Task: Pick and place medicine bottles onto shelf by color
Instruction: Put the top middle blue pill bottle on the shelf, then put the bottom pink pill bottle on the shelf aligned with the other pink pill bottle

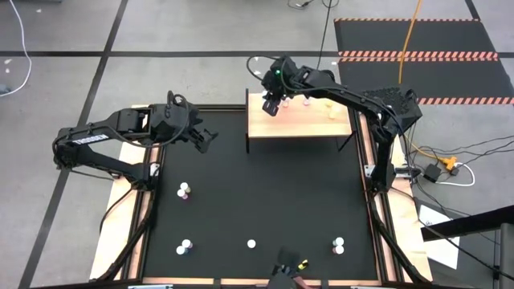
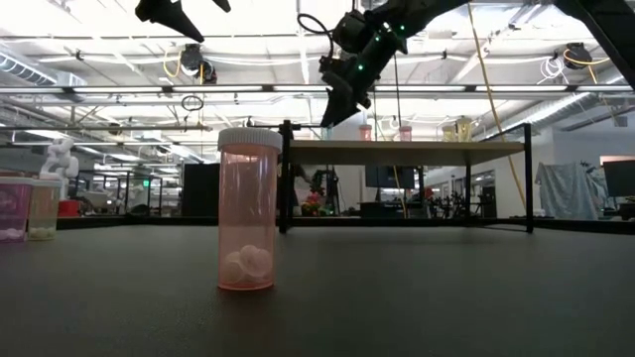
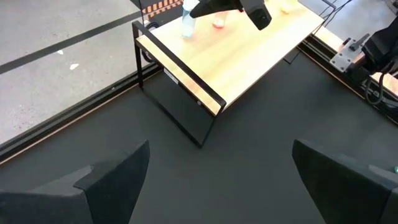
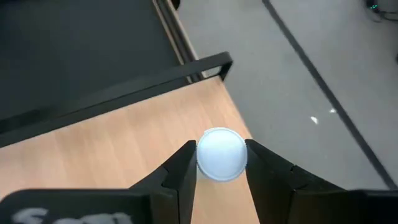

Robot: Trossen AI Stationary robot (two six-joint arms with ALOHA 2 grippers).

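Observation:
The light-wood shelf (image 1: 299, 120) stands at the table's far edge. My right gripper (image 1: 271, 104) reaches over its far left corner and is shut on a medicine bottle with a white cap (image 4: 221, 154) and a pale blue body (image 3: 186, 23). Whether its base touches the board I cannot tell. Four other bottles stand on the shelf, among them a pink one (image 3: 217, 23) and a yellowish one (image 1: 333, 109). My left gripper (image 1: 207, 138) hangs open above the table, left of the shelf, with nothing between its fingers (image 3: 118, 174). My right gripper pinches the blue bottle between its two fingers, one on either side of the white cap (image 4: 205, 169). The fingers slant down toward the table's left. The bottle stands upright in the hold over the shelf's corner (image 4: 214, 65).
Several more bottles stand on the black tabletop: a cluster at mid left (image 1: 184, 191) and five along the near edge (image 1: 185, 246), (image 1: 251, 243), (image 1: 338, 245). The shelf's thin black legs (image 3: 186, 118) stand on the table. Bare black tabletop lies between the shelf and the near bottles.

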